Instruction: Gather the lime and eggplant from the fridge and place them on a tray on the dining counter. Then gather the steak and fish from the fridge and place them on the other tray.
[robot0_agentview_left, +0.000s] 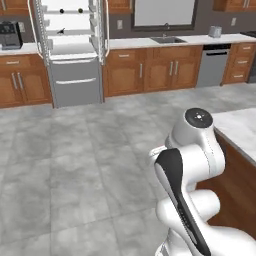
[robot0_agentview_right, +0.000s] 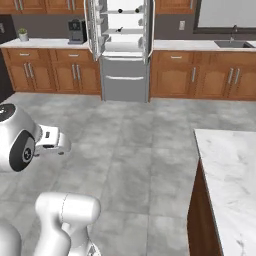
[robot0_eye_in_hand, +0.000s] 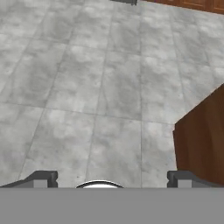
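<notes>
The fridge stands against the far wall with both doors swung wide, and it shows again in the right base view. Small dark items lie on its white shelves, too small to name as lime, eggplant, steak or fish. The dining counter has its marble corner just right of the arm, with more of the top in the right base view. In the hand view my gripper is open with nothing between its fingers, and it points down at the floor beside the counter's wooden side. The trays are out of view.
Grey tiled floor stretches between the base and the fridge. Wooden cabinets under wall counters line the back, with a sink, a dishwasher and a coffee machine.
</notes>
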